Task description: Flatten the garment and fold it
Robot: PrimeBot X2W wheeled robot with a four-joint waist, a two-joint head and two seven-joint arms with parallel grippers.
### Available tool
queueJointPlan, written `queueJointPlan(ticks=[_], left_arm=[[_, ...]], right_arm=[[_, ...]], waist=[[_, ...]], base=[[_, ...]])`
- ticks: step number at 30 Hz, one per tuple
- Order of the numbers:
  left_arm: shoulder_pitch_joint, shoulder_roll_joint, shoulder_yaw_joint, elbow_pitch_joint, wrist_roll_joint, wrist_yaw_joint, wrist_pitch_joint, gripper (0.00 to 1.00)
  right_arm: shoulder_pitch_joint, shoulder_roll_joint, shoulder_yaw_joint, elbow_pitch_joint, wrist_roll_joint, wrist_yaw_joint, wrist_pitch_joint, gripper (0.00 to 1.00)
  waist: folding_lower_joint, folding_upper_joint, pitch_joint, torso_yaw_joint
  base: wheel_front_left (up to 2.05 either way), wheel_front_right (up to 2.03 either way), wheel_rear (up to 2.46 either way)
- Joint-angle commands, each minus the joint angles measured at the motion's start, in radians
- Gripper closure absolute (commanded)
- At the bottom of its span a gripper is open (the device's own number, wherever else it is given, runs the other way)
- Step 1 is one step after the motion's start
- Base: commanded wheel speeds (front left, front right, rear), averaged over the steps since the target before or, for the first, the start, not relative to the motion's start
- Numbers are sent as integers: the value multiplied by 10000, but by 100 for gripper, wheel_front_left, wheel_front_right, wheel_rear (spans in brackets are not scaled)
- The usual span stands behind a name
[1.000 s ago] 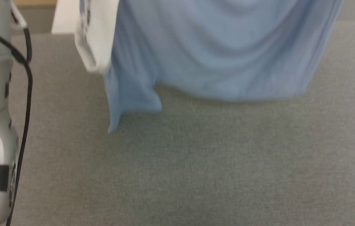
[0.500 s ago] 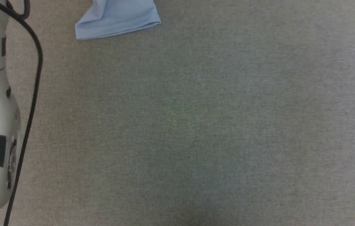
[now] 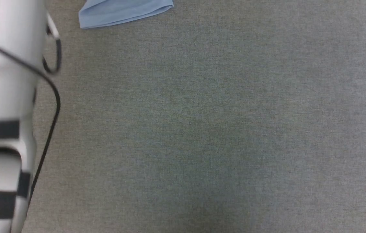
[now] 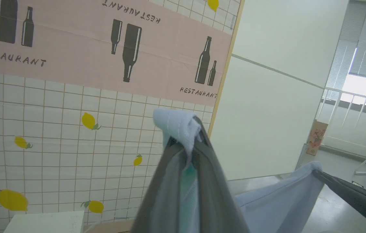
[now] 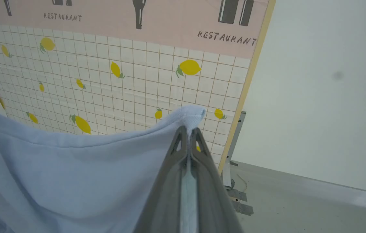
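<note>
Left pincer (image 4: 186, 142) is clamped on one corner of the garment (image 4: 277, 194), right pincer (image 5: 188, 132) squeezed shut on another, cloth slung between. Blue hem at 11 o'clock over the worktop (image 3: 202, 129).

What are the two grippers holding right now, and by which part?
Both pinch the light blue cloth garment: left gripper at one corner of a stitched edge, right gripper at another corner.

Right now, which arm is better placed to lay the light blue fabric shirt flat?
Right, probably: the right gripper pinches a clean corner of the light blue shirt, hem taut; the left gripper holds bunched cloth.
</note>
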Motion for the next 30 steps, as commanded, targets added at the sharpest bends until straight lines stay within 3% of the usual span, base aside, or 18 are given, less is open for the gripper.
queueJointPlan(ticks=[1, 6, 9, 12, 21, 26, 30], left_arm=[[504, 190, -115, -507, -205, -56, 144, 100], [2418, 765, -305, -3023, -890, -12, 777, 100], [4040, 1183, -238, -4817, -1197, 493, 1159, 100], [5508, 1497, -242, -6129, -1332, 946, 1321, 100], [9878, 1929, -582, -7666, -1754, 1748, 994, 100], [11577, 2408, -896, -7893, -1999, 2082, 1390, 100], [12804, 2805, -1046, -7904, -2288, 2388, 1746, 100]], right_arm=[[459, -253, 230, -362, 512, -15, 56, 100], [2339, -1233, 613, -2563, 2389, -15, 691, 100], [4062, -1758, 178, -4386, 3266, -15, 1332, 100], [5708, -1839, -555, -5814, 3698, -15, 1823, 100], [10556, -659, -2380, -8772, 3903, -15, 3230, 100], [12458, 28, -2773, -9375, 4107, -15, 3981, 100], [13781, 187, -2875, -9513, 4214, -15, 4629, 100]], waist=[[-2, 0, -177, 52], [-2, 0, -563, 173], [-2, 0, -876, 225], [-2, 0, -1143, 262], [-2, 0, -2733, 352], [-2, 0, -3445, 347], [-2, 0, -3896, 309]], base=[[0, 0, 0], [0, 0, 0], [0, 0, 0], [0, 0, 0], [0, 0, 0], [0, 0, 0], [0, 0, 0]])
